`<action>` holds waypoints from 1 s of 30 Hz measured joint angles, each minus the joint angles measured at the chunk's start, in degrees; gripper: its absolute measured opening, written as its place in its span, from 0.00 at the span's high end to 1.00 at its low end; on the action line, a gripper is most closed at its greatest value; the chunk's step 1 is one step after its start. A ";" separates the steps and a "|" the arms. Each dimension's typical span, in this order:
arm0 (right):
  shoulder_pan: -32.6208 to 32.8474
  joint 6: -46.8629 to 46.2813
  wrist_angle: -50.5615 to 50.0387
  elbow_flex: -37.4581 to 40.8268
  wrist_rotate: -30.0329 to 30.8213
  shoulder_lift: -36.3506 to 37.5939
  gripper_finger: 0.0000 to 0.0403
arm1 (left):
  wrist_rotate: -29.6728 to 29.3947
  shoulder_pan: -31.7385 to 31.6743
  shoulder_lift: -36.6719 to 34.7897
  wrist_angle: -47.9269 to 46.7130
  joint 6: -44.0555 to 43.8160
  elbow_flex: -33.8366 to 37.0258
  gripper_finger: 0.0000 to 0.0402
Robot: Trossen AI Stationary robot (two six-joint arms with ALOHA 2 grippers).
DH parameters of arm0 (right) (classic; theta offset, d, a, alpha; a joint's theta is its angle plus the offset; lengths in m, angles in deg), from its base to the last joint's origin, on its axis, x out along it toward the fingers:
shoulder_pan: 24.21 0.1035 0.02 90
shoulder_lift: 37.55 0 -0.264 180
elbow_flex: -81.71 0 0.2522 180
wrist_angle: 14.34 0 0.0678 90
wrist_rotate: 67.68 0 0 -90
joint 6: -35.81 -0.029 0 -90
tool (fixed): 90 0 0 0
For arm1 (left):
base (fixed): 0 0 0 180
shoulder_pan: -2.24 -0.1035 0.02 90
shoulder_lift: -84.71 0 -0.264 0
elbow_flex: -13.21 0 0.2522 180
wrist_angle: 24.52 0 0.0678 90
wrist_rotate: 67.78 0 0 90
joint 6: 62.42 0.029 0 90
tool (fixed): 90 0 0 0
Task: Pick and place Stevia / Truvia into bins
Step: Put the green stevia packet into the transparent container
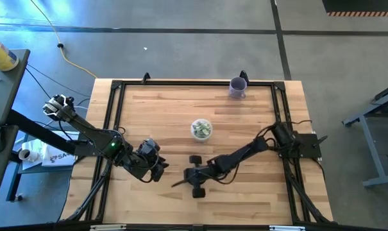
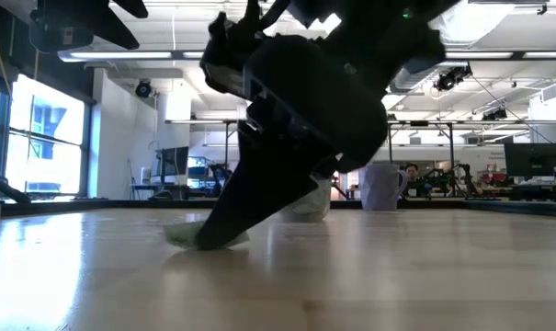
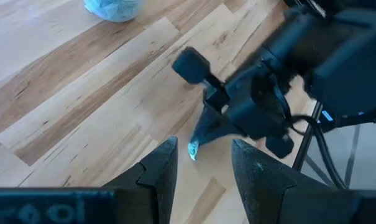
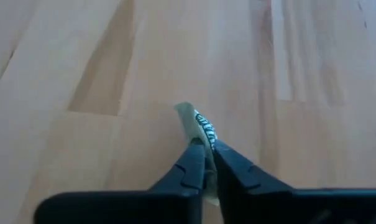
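Fingers of the right end effector [image 4: 207,152] pinch one crinkled green-and-white Stevia packet [image 4: 200,127] low against the table [image 1: 245,199], near its front middle. The left end effector [image 3: 203,162] hovers just beside, fingers apart. Pale wood planks run smooth inside a black frame. Farther back stand the clear plastic cup [image 1: 201,128], packets inside, and a purple cup [image 1: 238,87].

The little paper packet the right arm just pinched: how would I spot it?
Find the wooden table, then the right arm's tool low on the near side. The packet, pale green and white, sits pinched at its tip. The other packets are piled in the clear cup at mid-table.
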 joint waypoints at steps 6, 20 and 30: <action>-2.69 -1.75 -7.35 0.33 1.43 6.68 0.95 | 0.00 0.00 0.02 0.11 0.00 0.00 0.54; -16.98 4.21 -30.64 0.11 17.93 29.44 0.98 | -3.60 0.00 0.04 0.44 -0.29 0.00 0.54; -23.95 11.55 -27.46 0.24 6.57 20.90 0.98 | -5.92 0.00 0.04 0.36 -0.15 0.00 0.54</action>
